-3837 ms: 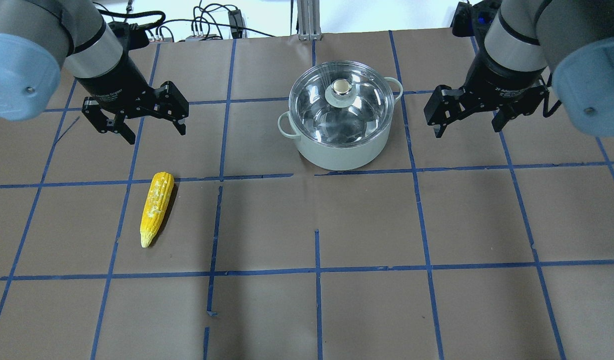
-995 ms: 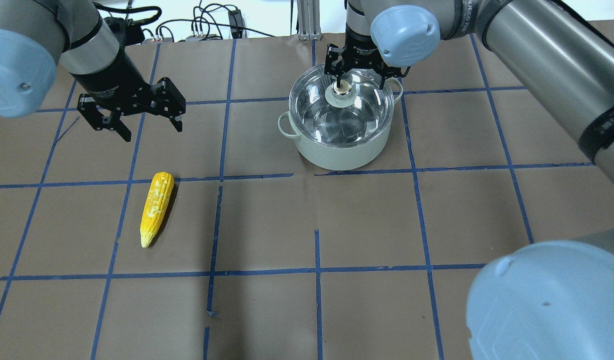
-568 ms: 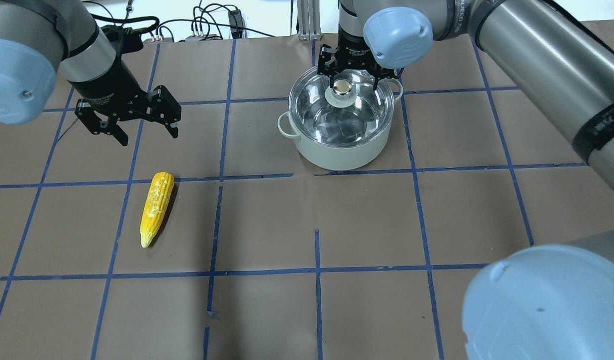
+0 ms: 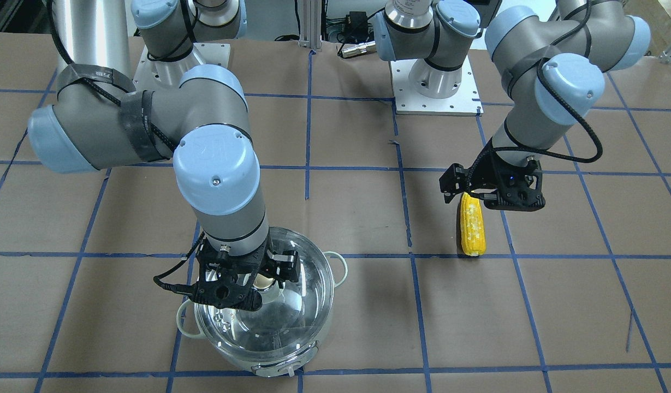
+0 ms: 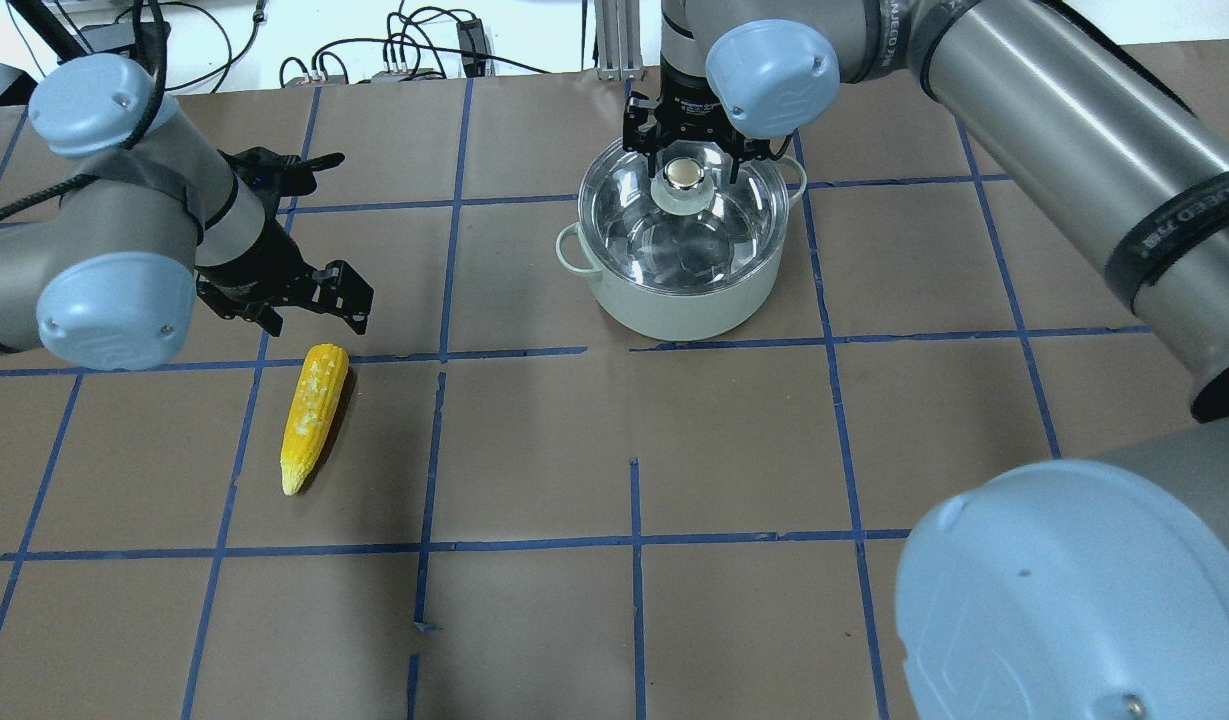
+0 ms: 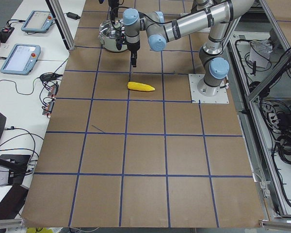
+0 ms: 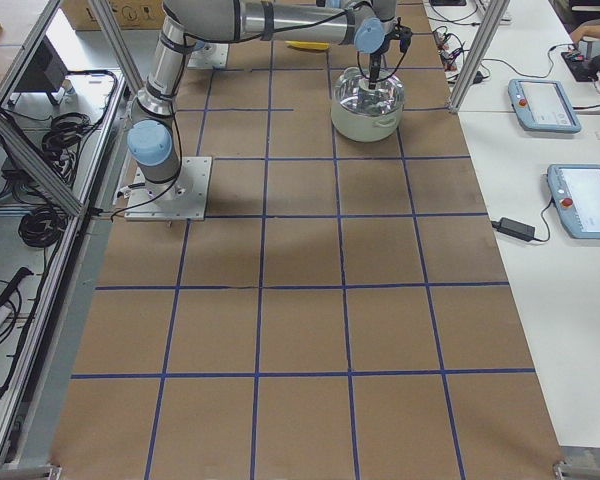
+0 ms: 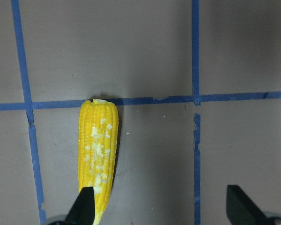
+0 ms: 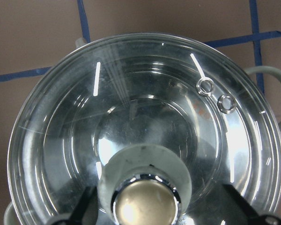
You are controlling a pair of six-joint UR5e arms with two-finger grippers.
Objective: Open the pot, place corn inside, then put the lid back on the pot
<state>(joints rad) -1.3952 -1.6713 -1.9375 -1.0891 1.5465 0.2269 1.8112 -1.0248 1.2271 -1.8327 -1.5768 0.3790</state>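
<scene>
The pot (image 5: 674, 295) stands at the table's far middle with the glass lid (image 5: 679, 235) on it. My right gripper (image 5: 685, 160) is open, its fingers either side of the lid's shiny knob (image 9: 147, 204), apart from it. The corn (image 5: 314, 415) lies flat at the left, pointed end toward me. My left gripper (image 5: 314, 315) is open and empty, well above the table, near the corn's thick end. In the left wrist view the corn (image 8: 99, 159) lies by one fingertip (image 8: 84, 208), off centre between the jaws. The front view shows the pot (image 4: 269, 360), the corn (image 4: 471, 226) and both grippers.
Brown paper with a blue tape grid covers the table (image 5: 634, 450). My right arm's elbow (image 5: 1064, 600) fills the near right corner of the overhead view. Cables lie beyond the far edge (image 5: 404, 50).
My left gripper has come down and toward me, but is still high above the corn. My right gripper has come down and across from the right to over the knob and is starting to close.
</scene>
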